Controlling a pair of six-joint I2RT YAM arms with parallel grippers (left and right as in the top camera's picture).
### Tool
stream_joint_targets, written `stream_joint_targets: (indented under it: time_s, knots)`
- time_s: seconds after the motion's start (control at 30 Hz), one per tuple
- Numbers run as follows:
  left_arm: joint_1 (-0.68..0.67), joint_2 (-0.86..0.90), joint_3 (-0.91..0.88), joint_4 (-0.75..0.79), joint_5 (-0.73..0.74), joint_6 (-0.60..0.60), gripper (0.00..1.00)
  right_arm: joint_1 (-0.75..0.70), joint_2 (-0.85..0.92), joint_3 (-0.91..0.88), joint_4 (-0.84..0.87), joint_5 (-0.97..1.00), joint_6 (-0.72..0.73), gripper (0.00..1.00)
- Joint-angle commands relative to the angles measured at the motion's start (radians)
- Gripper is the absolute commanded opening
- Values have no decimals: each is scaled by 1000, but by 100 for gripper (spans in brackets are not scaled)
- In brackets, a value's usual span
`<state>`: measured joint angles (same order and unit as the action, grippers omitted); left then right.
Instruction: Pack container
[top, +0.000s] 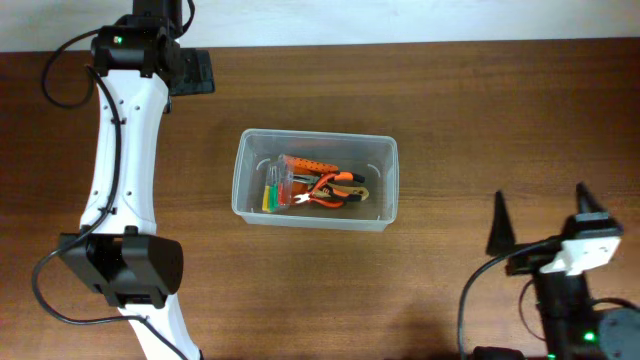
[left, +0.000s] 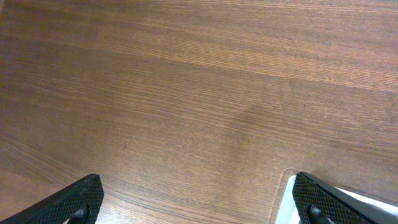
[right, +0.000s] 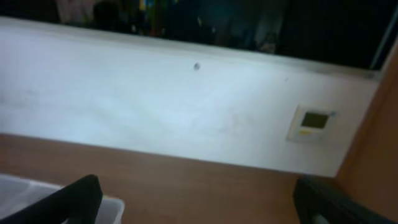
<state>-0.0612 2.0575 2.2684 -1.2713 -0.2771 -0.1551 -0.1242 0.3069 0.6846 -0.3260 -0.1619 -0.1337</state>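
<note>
Count: one container (top: 385, 150), two grippers, one table (top: 480, 110).

The container is sitting at the middle of the table, upright and without a lid. Inside it one small clear screwdriver case (top: 274, 186) is lying toward the left end. Orange-handled tools (top: 330, 190) are lying beside the case (their number cannot be told, since they are overlapping).

The left gripper (left: 199, 205) is hanging over bare wood at the far left of the table, close to the table's far edge. Its fingers are standing wide apart and are holding nothing. The container is lying to its right and nearer the robot, well apart from it.

The right gripper (top: 540, 215) is hovering at the near right of the table. Its jaws are also spread wide and are gripping nothing. The container is lying to its left and farther from the robot, apart from it. In the right wrist view one corner of the container is showing at the lower left, beside the left fingertip. A pale wall (right: 186, 112) is filling the background.
</note>
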Motion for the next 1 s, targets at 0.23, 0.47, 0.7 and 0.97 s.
stream_joint_targets:
  time_s: [0.23,0.47,0.7,0.97]
  knots:
    - [-2,5,8,2,4,-13,99,7,-280,-417,204,-1,170,99]
    - [-1,5,8,2,4,-13,99,7,-304,-515,256,20,229,99]
    - [-1,5,8,2,4,-13,99,7,-304,-585,289,47,264,99]
    - [-1,5,8,2,4,-13,99,7,-304,-679,349,42,266,99]
